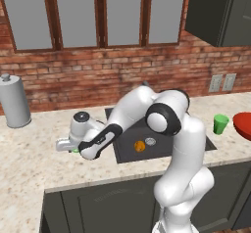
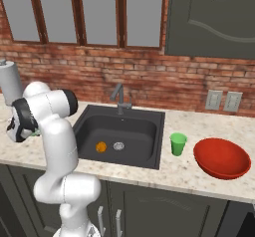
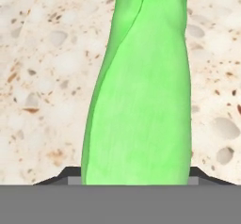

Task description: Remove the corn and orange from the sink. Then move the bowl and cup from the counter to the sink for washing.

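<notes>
Tool [image 3: 136,178] tips mostly hidden behind one bright green husked corn cob [image 3: 139,91], top cut off; pinch or spread: cannot tell. One small orange ball [image 1: 139,146] sits well right of it.

The bright green husked corn cob [image 3: 139,86] runs past the hand view's top edge, its base hidden behind the tool's tips. In the left base view the wide red bowl [image 1: 243,124] is cut by the right edge.
</notes>
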Available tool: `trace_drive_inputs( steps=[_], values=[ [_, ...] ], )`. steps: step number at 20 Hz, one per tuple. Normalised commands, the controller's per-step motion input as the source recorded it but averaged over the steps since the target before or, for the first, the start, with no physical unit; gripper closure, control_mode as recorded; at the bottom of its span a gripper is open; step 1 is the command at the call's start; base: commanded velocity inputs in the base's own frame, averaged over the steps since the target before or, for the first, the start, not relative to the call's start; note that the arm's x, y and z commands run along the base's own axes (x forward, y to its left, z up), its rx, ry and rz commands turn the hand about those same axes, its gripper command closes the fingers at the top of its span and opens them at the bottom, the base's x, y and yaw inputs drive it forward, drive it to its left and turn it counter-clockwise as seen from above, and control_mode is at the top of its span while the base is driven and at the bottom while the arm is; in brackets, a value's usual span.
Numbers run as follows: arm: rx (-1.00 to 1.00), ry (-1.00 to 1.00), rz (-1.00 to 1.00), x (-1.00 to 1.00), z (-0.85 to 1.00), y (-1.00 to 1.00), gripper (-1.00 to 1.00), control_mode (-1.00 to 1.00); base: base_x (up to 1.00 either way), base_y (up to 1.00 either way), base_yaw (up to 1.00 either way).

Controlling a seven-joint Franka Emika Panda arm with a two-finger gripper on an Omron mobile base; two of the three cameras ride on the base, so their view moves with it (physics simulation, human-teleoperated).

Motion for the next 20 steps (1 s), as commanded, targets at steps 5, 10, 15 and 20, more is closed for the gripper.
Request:
trace_drive_inputs(
  steps=[5, 10, 15, 20],
  values=[
    [-0.03, 0.0, 0.0, 0.09, -0.32, 0.0, 1.0, -1.0, 0.0, 0.0, 0.0],
    [-0.04, 0.0, 0.0, 0.08, -0.32, 0.0, -1.0, -1.0, 0.0, 0.0, 0.0],
    [-0.02, 0.0, -0.01, 0.01, -0.16, -0.05, -1.0, -1.0, 0.0, 0.0, 0.0],
    [0.0, 0.0, -0.06, -0.02, 0.0, -0.08, -1.0, -1.0, 0.0, 0.0, 0.0]
  ],
)
